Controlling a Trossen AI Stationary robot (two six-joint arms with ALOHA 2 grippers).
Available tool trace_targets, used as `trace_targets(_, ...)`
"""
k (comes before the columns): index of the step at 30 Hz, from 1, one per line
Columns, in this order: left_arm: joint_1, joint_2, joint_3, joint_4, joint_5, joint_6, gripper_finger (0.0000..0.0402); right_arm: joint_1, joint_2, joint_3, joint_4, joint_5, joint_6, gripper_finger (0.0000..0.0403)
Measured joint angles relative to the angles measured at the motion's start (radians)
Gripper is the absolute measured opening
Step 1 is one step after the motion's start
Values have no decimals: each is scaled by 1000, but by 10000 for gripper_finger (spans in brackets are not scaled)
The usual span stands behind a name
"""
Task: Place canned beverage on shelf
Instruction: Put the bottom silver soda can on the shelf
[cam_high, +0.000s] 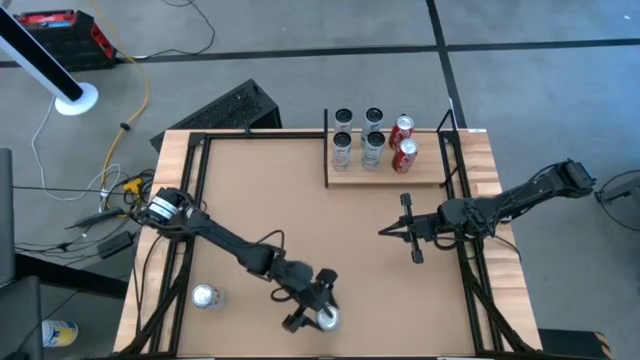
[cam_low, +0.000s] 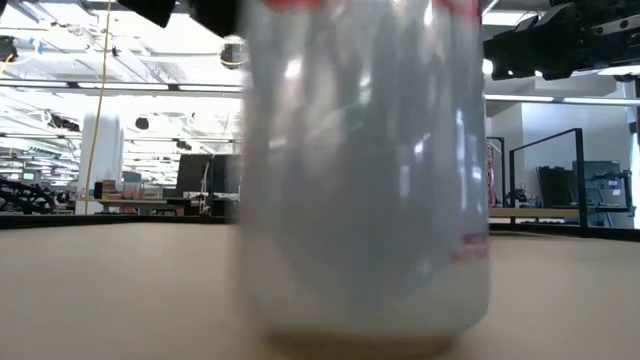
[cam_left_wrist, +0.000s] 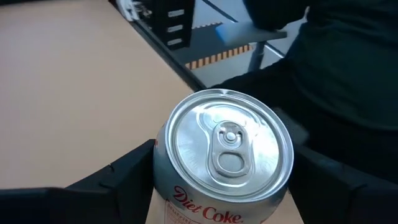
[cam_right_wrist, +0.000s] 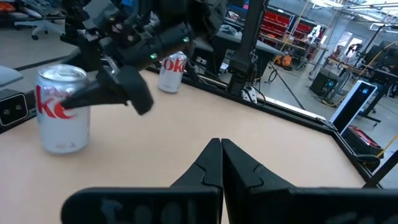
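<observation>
A second silver can (cam_high: 205, 296) is seen standing upright on the table (cam_high: 300, 190) near its front left corner, well apart from everything else.

Near the front edge, about midway along it, a silver Diet Coke can (cam_high: 327, 318) is held upright just above the tabletop. The left gripper (cam_high: 312, 308) is placed around this can, one dark finger (cam_left_wrist: 118, 177) on each side of it. In the left wrist view the fingers lie against the can's wall, holding it. In the low view the can fills most of the frame and its base is seen raised off the table.

Toward the back edge, right of the middle, the pale shelf (cam_high: 385, 178) lies flat on the table, with a thin black rail at its left end. Six cans are stood on it: four silver ones (cam_high: 343, 150) in a block toward the left, and two red ones (cam_high: 404, 155) just beside them on the right.

The right gripper (cam_high: 384, 231) is held over the table toward the right edge, in front of the shelf, its two fingers (cam_right_wrist: 208, 165) pressed together with nothing between them.
</observation>
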Motion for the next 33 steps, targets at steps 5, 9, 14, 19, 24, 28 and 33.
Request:
trace_targets(5, 79, -1, 25, -8, -17, 87, 284, 0, 0, 0, 0, 0, -7, 21)
trace_targets(9, 174, -3, 66, -25, 17, 174, 288, -1, 0, 0, 0, 0, -18, 21)
trace_targets(14, 319, -4, 101, -80, 93, 196, 288, -3, -3, 0, 0, 0, -26, 21)
trace_targets(19, 455, -4, 101, -118, 142, 177, 289, -3, -3, 0, -1, 0, -29, 21)
trace_targets(24, 546, -4, 101, -143, 187, 183, 290, -3, -3, 0, -3, 0, -30, 21)
trace_targets(28, 578, -4, 101, -132, 221, 195, 291, -3, -3, 0, -7, 0, -35, 21)
trace_targets(33, 575, -4, 101, -143, 196, 195, 312, -3, -3, 0, -8, 0, -37, 21)
